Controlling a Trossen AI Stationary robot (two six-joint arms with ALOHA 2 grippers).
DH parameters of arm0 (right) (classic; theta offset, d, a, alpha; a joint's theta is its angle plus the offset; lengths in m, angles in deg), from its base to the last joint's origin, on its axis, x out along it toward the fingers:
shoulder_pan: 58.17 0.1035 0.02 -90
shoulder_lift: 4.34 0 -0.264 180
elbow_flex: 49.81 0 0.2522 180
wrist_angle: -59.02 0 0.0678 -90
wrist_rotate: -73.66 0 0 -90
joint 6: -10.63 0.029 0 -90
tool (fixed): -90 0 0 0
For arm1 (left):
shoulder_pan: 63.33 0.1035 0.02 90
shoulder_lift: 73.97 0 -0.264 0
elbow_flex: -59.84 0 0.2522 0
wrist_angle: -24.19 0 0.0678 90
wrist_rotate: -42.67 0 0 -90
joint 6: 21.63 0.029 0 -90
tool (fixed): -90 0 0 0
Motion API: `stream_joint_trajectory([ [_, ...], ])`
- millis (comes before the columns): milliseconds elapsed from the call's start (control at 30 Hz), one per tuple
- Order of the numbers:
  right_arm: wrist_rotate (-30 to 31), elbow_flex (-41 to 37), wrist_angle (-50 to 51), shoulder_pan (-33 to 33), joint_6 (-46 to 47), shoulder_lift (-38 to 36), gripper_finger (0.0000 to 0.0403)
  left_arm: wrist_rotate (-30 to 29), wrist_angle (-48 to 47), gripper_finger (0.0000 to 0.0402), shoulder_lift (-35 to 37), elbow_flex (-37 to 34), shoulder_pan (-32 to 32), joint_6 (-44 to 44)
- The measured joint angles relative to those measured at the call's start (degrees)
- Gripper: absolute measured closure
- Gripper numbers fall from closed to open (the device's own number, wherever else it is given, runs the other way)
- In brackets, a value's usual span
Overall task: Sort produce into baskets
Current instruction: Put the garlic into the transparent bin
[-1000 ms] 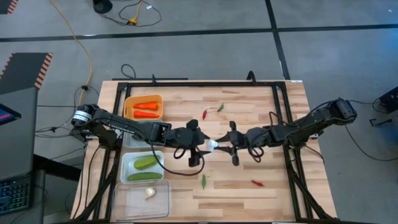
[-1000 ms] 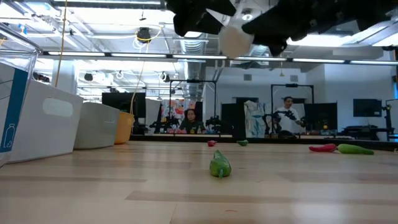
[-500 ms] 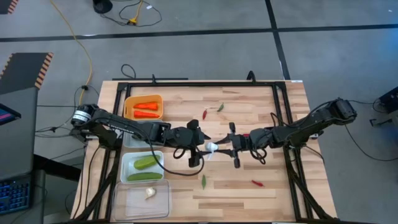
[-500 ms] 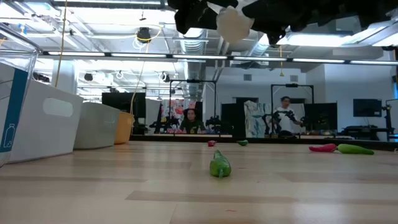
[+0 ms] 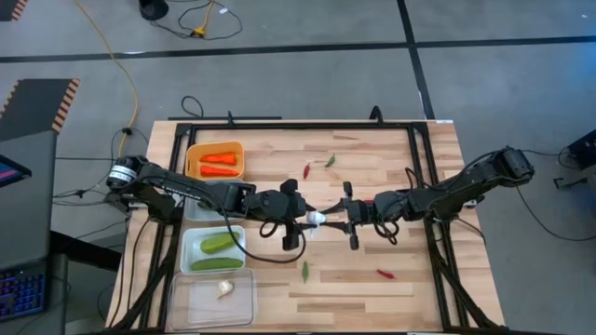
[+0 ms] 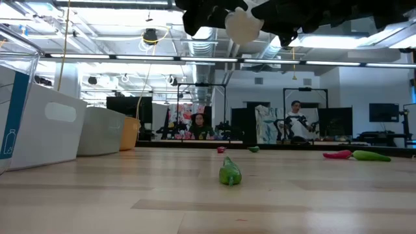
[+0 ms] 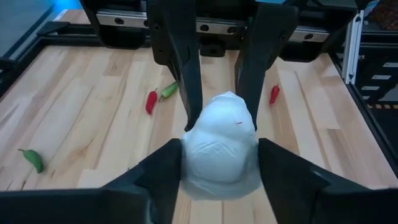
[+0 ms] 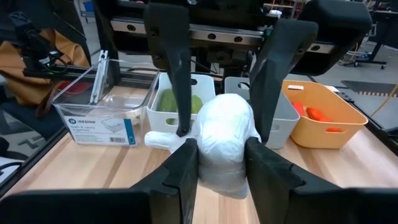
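Note:
A whitish garlic bulb [image 5: 317, 221] hangs in the air over the table's middle, between both grippers. It also shows in the low view [image 6: 244, 25]. My left gripper [image 5: 306, 221] reaches it from the table's left and my right gripper [image 5: 329, 221] from the right, both shut on it. A yellow-orange bin [image 5: 191, 149] holds carrots, a white bin [image 5: 240, 233] holds cucumbers, and a clear bin [image 5: 191, 302] holds another garlic bulb [image 5: 224, 288]. A grey bin [image 5: 197, 207] lies partly under my left arm. My left gripper pinches the garlic bulb between its two fingers [image 7: 163, 177], on the bulb's two opposite sides [image 7: 189, 162]. The fingers come slanting down from the table's left. The bulb is lifted clear of the table. My right gripper pinches the same bulb between its two fingers [image 8: 183, 171], on its two opposite sides [image 8: 205, 158]. The fingers come level from the table's right, facing my left gripper's fingers. The bulb's stem [image 8: 160, 140] sticks out sideways.
Loose chilis lie on the table: a red one [image 5: 306, 171] and a green one [image 5: 330, 160] toward the far side, a green one [image 5: 304, 271] and a red one [image 5: 385, 274] toward the near side. A black frame [image 5: 279, 124] borders the tabletop.
The garlic bulb and both grippers around it have stayed at about the same height above the table. The bulb stays between the two pairs of fingers.

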Motion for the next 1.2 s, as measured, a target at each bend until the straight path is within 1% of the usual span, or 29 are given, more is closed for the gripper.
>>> stream_joint_trajectory([
  [100,0.0,0.0,0.1,0.0,0.0,0.0,0.0255,0.0,-0.1,0.0240,0.0,0.0,0.0,0.0],
  [167,0.0,0.0,0.1,0.0,0.0,0.0,0.0254,0.0,-0.1,0.0249,0.0,0.0,0.0,0.0],
  [367,0.0,0.0,0.3,0.0,1.3,0.0,0.0240,-0.1,-0.2,0.0250,-0.1,0.0,0.0,0.1],
  [467,0.0,0.1,0.1,0.0,2.4,0.0,0.0219,-0.2,-0.5,0.0249,-0.1,0.0,0.0,0.1],
  [700,0.0,0.2,0.2,0.0,2.3,-0.1,0.0155,-0.3,-0.5,0.0249,-0.2,0.0,0.0,1.0],
  [767,0.0,0.2,0.2,0.0,2.3,-0.1,0.0146,-0.2,-0.4,0.0249,-0.2,0.0,0.0,1.1],
  [867,0.0,0.2,0.2,0.0,2.2,-0.2,0.0143,0.9,-0.7,0.0249,-0.2,0.0,0.0,1.1],
  [967,0.0,0.2,0.6,0.0,1.7,-0.7,0.0143,2.2,-5.7,0.0249,-0.2,2.0,0.0,1.1],
  [1067,0.1,0.2,1.1,0.0,1.7,-1.1,0.0143,3.8,-14.1,0.0249,-0.2,5.7,0.0,1.0],
  [1200,0.2,0.2,1.8,0.0,1.7,-1.8,0.0143,9.6,-28.2,0.0249,-0.2,11.2,-0.8,-0.6],
])
